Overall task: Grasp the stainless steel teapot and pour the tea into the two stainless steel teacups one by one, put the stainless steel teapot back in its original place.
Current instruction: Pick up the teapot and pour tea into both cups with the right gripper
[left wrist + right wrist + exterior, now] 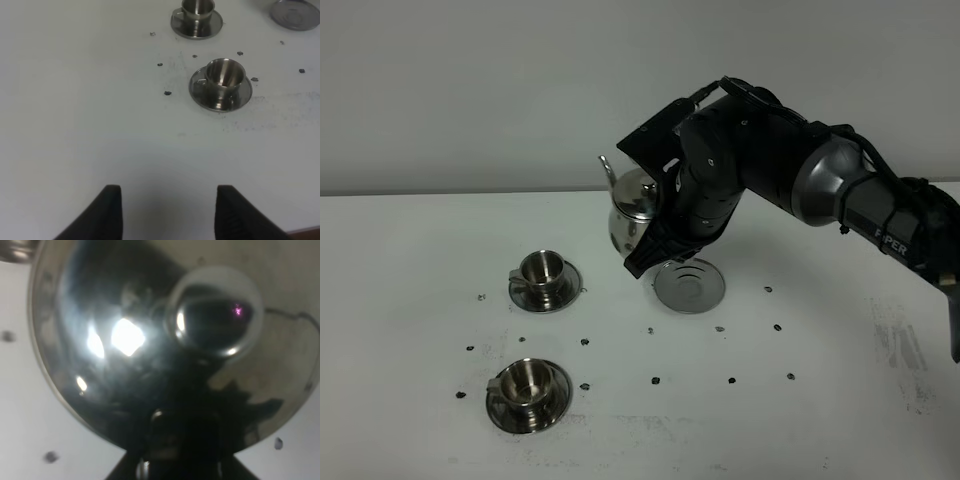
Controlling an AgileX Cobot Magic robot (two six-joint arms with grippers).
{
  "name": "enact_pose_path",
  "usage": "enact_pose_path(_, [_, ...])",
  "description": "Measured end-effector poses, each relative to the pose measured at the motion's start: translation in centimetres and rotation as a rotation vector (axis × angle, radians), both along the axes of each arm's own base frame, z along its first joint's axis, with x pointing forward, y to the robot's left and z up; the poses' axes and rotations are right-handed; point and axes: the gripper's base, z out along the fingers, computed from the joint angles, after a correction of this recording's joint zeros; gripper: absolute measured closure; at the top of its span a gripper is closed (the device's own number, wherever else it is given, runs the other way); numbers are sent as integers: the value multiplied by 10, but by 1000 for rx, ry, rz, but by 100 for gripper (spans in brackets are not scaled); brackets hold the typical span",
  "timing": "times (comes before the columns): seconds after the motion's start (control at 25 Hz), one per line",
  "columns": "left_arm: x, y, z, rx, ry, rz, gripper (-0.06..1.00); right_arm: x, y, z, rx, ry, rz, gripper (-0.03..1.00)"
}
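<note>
Filling the right wrist view, the stainless steel teapot (115, 340) shows its flat shiny lid and round knob (215, 315) close under the camera. The right fingers (185, 450) are clamped on the pot at its handle side, and the handle itself is hidden behind them.

From the high camera the teapot (632, 215) hangs in those fingers (642, 262), raised off the bench (420, 300). Its thin spout (606, 170) points up and away from the fingers, toward the cups' side. Below the right fingers, a little to the side away from the spout, the bare saucer (689, 286) lies flat on the bench, apart from the pot.

Out past the spout stand two cups, each on its own saucer: the far teacup (542, 267) and the near teacup (527, 381), both well apart from the pot.

The left fingers (112, 212) are spread apart over the bench. Ahead of them sits the near teacup (225, 75), beyond it the far teacup (197, 7), and the bare saucer (296, 14) lies farther off to one side. Small dark specks (654, 380) dot the bench around the saucers.
</note>
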Motion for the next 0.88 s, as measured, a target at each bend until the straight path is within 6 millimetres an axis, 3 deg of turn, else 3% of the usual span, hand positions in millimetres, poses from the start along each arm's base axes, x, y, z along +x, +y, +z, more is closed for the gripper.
enact_pose_path(0.16, [0, 0, 0, 0, 0, 0, 46, -26, 18, 22, 11, 2, 104, 80])
enact_pose_path(0.32, [0, 0, 0, 0, 0, 0, 46, -54, 26, 30, 19, 5, 227, 80])
enact_pose_path(0.6, [0, 0, 0, 0, 0, 0, 46, -95, 22, 24, -34, 4, 404, 80])
enact_pose_path(0.88, [0, 0, 0, 1, 0, -1, 46, -110, 29, 6, -174, -24, 564, 88])
